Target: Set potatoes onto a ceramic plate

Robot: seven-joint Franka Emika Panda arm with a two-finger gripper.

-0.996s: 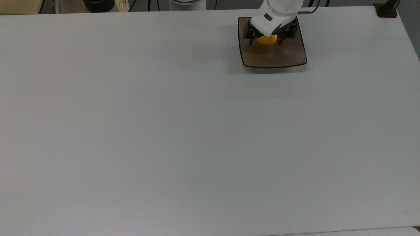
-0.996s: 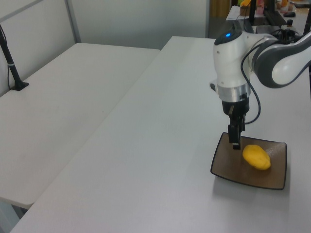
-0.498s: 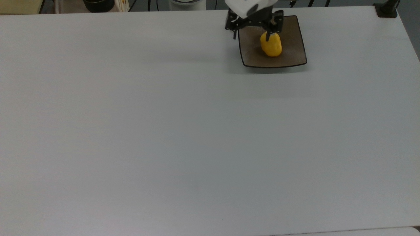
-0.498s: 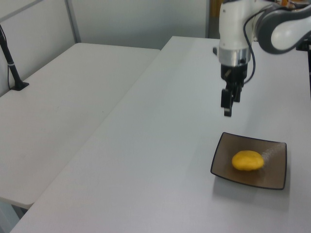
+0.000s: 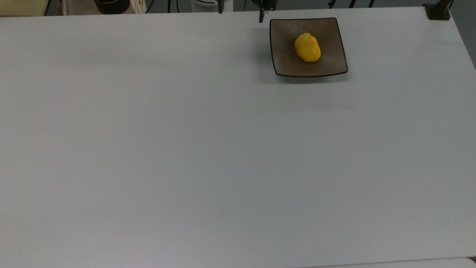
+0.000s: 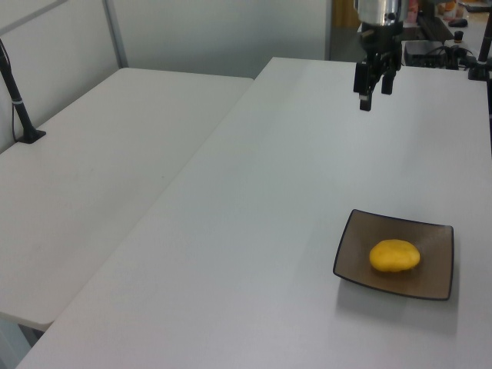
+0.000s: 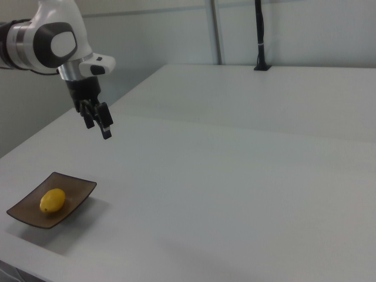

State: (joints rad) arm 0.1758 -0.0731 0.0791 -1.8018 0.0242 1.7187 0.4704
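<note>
Claw (image 6: 375, 91) open, hanging above table (image 5: 186, 149); potato (image 5: 307, 47) on plate (image 5: 286, 63).

Tabletop (image 5: 186, 149): bare and open on all sides of the ceramic plate (image 5: 327, 63).
Obstacle: the potato (image 5: 307, 47) lying mid-plate.
Above plate: open; gripper (image 6: 373, 83) hangs high, well apart, jaws spread.

Yellow lumpy potato (image 5: 307, 48) lying on square brown plate (image 5: 286, 61), seemingly centred
</note>
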